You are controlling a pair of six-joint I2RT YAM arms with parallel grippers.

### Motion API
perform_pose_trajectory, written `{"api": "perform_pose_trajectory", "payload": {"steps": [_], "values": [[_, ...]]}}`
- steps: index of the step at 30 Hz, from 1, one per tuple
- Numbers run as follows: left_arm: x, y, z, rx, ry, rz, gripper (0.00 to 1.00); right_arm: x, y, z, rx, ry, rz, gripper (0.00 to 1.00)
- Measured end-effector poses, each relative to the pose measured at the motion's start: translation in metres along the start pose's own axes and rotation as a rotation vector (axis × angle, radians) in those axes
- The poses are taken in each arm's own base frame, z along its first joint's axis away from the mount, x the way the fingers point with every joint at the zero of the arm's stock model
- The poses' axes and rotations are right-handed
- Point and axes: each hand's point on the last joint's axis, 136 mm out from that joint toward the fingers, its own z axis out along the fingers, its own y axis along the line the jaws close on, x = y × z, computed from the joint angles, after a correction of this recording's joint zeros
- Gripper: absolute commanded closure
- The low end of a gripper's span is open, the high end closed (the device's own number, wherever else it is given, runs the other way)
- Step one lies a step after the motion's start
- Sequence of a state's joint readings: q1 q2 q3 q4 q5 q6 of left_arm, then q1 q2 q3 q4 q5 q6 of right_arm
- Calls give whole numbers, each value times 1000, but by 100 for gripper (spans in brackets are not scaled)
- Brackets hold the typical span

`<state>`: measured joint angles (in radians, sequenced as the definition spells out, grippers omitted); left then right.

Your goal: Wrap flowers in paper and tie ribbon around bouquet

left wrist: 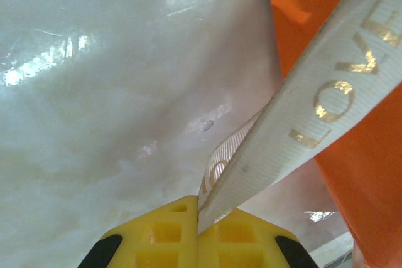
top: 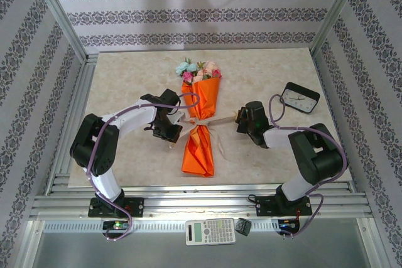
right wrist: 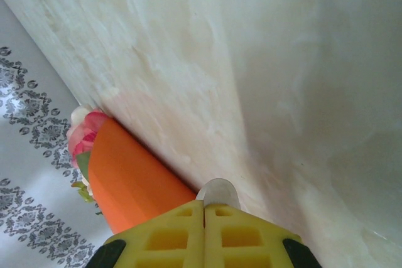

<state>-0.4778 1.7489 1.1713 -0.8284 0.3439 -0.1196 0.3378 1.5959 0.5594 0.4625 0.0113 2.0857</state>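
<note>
The left gripper (left wrist: pixel 198 213) is seen in its wrist view pinched shut on the ribbon (left wrist: pixel 326 101), where gold "LOVE" lettering can be read. The right gripper (right wrist: pixel 204 208) is pressed together on a pale ribbon end. From above, the ribbon is stretched across the waist of the bouquet (top: pixel 201 101), laid mid-frame on a marbled table (top: pixel 125 73). Patterned wallpaper (top: pixel 188 17) is hung behind.

You have a pale marbled table (top: pixel 125 73); on it lies the bouquet (top: pixel 200 149) (flower heads toward the far edge), and a black alarm clock (top: pixel 299 98) rests well apart to its right.
</note>
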Motion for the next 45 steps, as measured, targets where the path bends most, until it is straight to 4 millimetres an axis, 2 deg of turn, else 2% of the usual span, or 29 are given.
{"api": "perform_pose_trajectory", "payload": {"steps": [9, 10, 11, 13, 16, 18, 23, 26, 33, 38, 42, 45], "values": [[-5, 0, -2, -3, -7, -7, 100, -13, -7, 6, 27, -28, -18, 100], [-6, -1, -3, 1, -10, -9, 100, -12, -8, 6, 31, -23, -23, 93], [-8, -3, -3, 7, -13, -11, 100, -12, -8, 6, 36, -18, -26, 80], [-10, -6, -5, 23, -20, -10, 100, -8, -9, 7, 55, 3, -42, 66], [-15, -12, -8, 45, -30, -7, 100, 5, -5, 6, 75, 40, -75, 57], [-18, -16, -10, 55, -37, 0, 100, 19, -3, -1, 101, 70, -108, 55], [-21, -24, -11, 72, -42, 17, 100, 70, 11, -28, 104, 177, -213, 57], [-21, -25, -11, 75, -41, 17, 100, 86, 9, -29, 125, 215, -262, 58], [-21, -25, -11, 75, -41, 14, 100, 79, -26, 3, 257, 196, -281, 58], [-21, -25, -11, 75, -41, 14, 100, 90, -13, 19, 240, 210, -314, 62], [-21, -25, -11, 75, -41, 14, 100, 97, -6, 24, 216, 226, -326, 76], [-21, -25, -11, 75, -41, 14, 100, 96, -7, 25, 219, 227, -332, 80]]}}
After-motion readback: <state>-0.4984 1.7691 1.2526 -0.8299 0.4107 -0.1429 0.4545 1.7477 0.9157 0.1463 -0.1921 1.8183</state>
